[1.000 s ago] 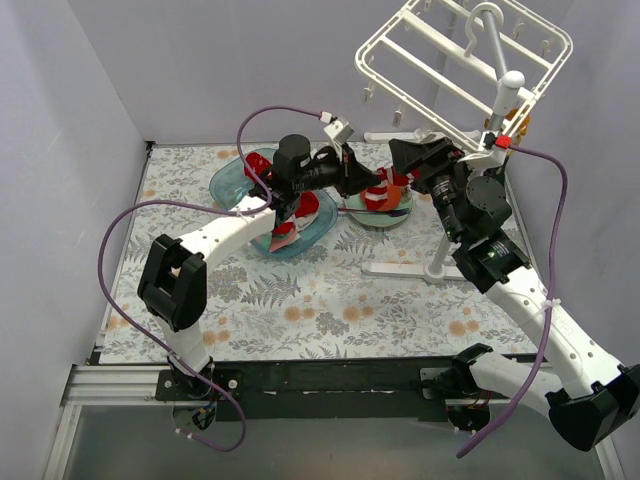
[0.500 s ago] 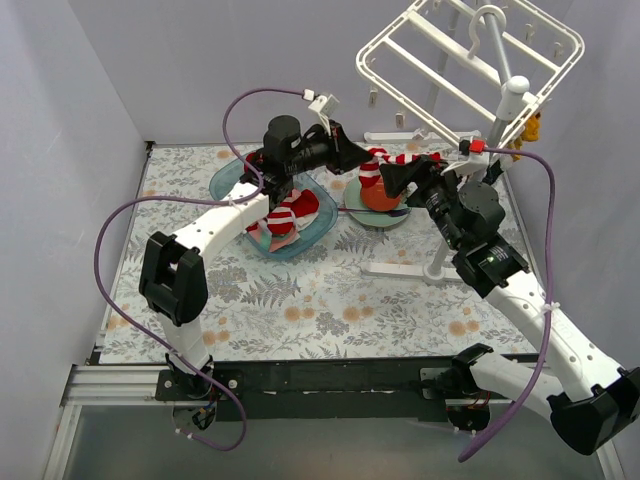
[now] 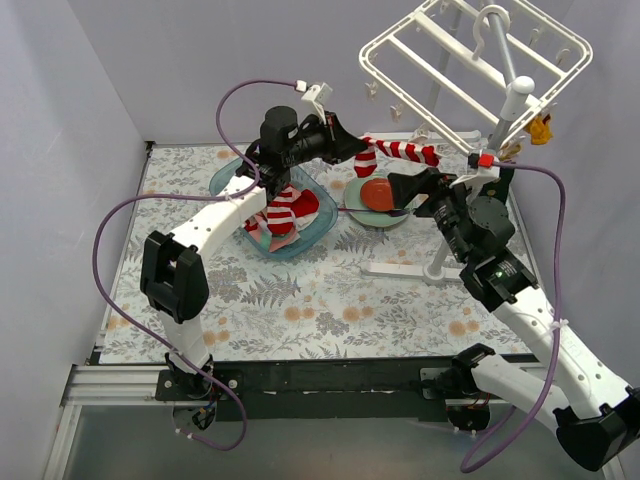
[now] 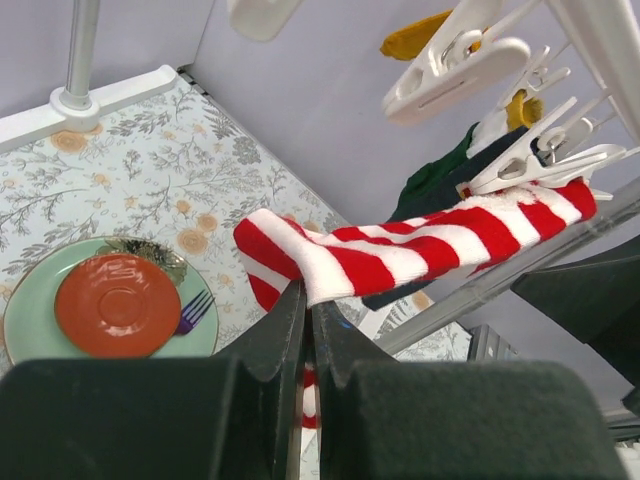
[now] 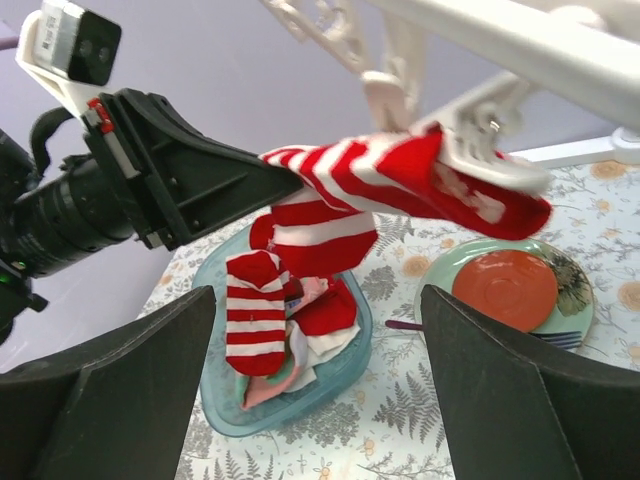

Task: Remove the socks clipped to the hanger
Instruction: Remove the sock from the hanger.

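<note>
The left gripper (image 4: 305, 300) pinches the middle of a red-and-white striped sock (image 4: 420, 240). One end is clipped under the hanger (image 5: 520, 40). The right gripper (image 3: 398, 186), below the hanger, is spread wide and holds nothing.

orange saucer (image 4: 117, 305) and purple fork (image 4: 193, 313) on green plate (image 4: 30, 310).

Glowing bright and even from overhead, tinting the pale walls (image 3: 200, 60) a cool lilac. Throwing only soft, faint shadows onto the patterned worktop (image 3: 330, 300). Blurring at close range in both wrist views, smearing the dark fingers (image 4: 275, 340) along the lower edges and softening the nearest white clips (image 4: 450, 70). Rendering the top view crisp from edge to edge.
</note>
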You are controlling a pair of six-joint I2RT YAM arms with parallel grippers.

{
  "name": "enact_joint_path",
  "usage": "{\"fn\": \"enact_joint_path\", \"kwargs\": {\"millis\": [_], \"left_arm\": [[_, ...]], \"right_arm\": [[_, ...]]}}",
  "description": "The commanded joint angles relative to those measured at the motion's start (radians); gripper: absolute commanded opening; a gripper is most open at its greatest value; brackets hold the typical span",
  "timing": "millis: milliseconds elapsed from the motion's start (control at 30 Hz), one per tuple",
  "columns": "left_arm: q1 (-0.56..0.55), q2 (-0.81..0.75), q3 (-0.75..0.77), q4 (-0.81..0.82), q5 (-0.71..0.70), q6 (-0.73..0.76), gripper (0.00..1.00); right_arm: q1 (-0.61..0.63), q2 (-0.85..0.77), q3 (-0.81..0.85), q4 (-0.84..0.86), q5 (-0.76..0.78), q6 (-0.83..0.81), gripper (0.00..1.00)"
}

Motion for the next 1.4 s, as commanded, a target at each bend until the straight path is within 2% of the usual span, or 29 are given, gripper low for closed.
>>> {"fn": "enact_joint_path", "kwargs": {"millis": [0,267,567,900,1367], "left_arm": [[0.018,-0.001,0.064,-0.041,0.006,-0.018,0.00],[0.044,0.007,0.085,-0.074,0.029,-0.049,0.00],[0.071,0.019,0.116,-0.097,0.052,-0.069,0.00],[0.082,0.018,0.118,-0.107,0.074,-0.075,0.00],[0.084,0.016,0.088,-0.093,0.108,-0.103,0.00]], "right_arm": [[-0.001,-0.044,-0.073,0.099,0.056,-0.028,0.92],[-0.001,-0.114,-0.222,0.239,0.083,-0.048,0.95],[-0.008,-0.142,-0.307,0.357,0.064,-0.115,0.96],[-0.011,-0.085,-0.218,0.380,0.072,-0.065,0.94],[-0.011,0.037,-0.100,0.472,0.279,0.084,0.83]]}}
